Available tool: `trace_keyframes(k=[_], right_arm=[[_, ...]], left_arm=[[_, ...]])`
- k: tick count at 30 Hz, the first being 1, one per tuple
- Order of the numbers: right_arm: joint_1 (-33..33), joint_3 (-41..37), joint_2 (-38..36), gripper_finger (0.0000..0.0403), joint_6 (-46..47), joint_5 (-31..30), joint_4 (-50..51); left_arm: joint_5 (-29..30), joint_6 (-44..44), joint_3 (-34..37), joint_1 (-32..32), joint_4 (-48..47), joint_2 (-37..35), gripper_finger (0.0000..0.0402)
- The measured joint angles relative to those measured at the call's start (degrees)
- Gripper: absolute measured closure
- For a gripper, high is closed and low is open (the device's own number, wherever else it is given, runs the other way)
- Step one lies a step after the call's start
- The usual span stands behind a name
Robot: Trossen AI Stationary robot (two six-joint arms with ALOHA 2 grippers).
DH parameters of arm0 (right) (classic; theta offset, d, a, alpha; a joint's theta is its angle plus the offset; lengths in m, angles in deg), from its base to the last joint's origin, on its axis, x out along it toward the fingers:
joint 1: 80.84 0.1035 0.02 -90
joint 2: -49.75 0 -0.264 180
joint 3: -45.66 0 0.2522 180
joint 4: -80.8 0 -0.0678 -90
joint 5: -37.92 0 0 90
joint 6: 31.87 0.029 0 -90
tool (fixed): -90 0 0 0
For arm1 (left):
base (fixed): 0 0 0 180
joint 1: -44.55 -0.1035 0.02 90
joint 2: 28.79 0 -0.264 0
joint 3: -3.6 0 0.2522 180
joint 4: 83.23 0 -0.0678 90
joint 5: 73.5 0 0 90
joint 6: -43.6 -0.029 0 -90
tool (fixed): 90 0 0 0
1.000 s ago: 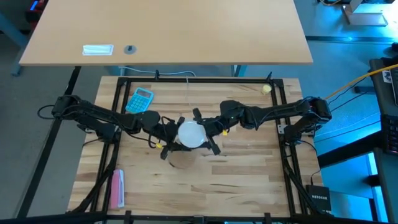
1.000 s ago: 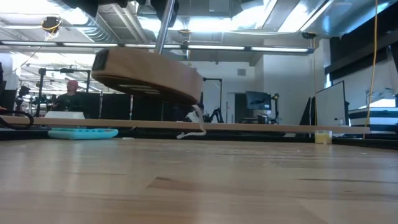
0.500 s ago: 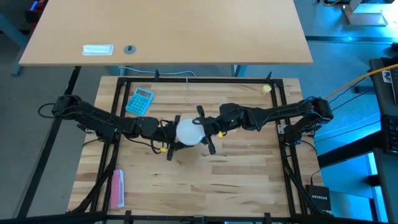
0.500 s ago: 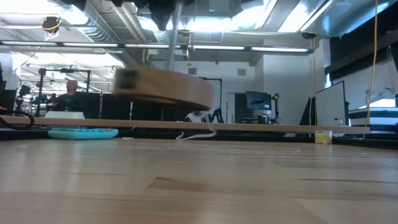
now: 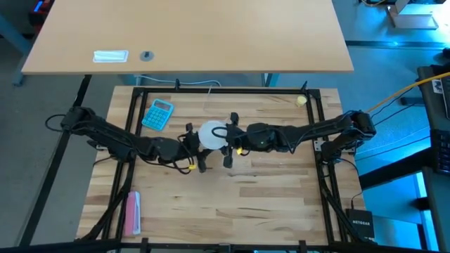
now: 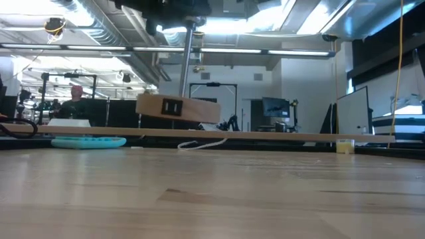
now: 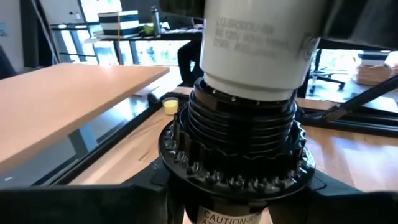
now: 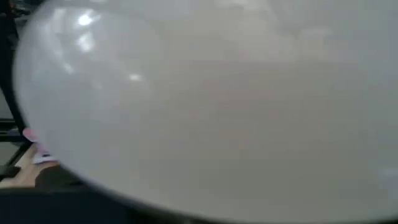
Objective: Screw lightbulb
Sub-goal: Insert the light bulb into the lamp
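— Where is the desk (image 5: 267, 204) bare?
— Across its near half and right side. Both arms meet mid-desk around the lightbulb (image 5: 211, 133), blocking the centre.
— Edges?
— Blue calculator (image 5: 158, 112) far left, pink item (image 5: 132, 213) near left, yellow cylinder (image 5: 301, 100) far right.

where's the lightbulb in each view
High view: lightbulb, table centre, between both grippers.
Low view: not visible; only the wooden disc, held off the table.
Left wrist view: upper centre, seated in the black socket.
Right wrist view: dome fills frame.
Shared landmark: blue calculator.
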Motion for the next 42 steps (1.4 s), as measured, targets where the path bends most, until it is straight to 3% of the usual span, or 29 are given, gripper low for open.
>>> trace_keyframes(k=[6,9,16,22,25,27,31,34,38,42], right_arm=[[-0.2,-0.1,0.0,0.0248,-0.2,3.6,0.0],[-0.5,-0.2,-0.2,0.024,-1.2,8.3,0.1],[-0.5,-0.4,-1.1,0.0061,-4.7,11.1,5.5],[-0.4,-0.3,-7.1,0.0017,-5.0,10.7,16.3],[-0.4,-0.3,-9.0,0.0015,-5.5,13.4,20.8],[-0.9,-1.1,-9.1,0.0014,-6.3,19.4,20.1],[-3.9,-6.2,-8.4,0.0014,-5.5,32.1,5.9],[-5.1,-9.3,-8.2,0.0013,-2.1,32.8,-3.9],[-4.8,-10.0,-7.7,0.0013,-1.1,29.8,-5.3],[-4.8,-9.9,-7.5,0.0013,-1.0,34.0,-7.8]], left_arm=[[0.2,0.3,0.0,0.1,-0.1,0.6,0.0252],[-0.3,-0.4,0.0,0.1,-0.8,0.4,0.0252],[-1.2,1.6,-0.3,-0.6,-4.4,0.2,0.0252],[-2.0,1.8,-0.3,-0.5,-4.2,0.2,0.0252],[-7.2,2.4,-0.3,-0.7,-3.2,-0.1,0.0252],[-11.6,2.4,-0.3,-1.2,-1.9,-0.3,0.0252],[-17.8,3.0,-0.2,-2.7,-2.1,-0.4,0.0252],[-21.9,4.1,-0.2,-4.0,-2.5,-0.4,0.0252],[-29.0,5.8,-0.2,-5.3,-2.6,-0.4,0.0252],[-36.2,5.2,-0.2,-6.5,-2.8,-0.4,0.0252]])
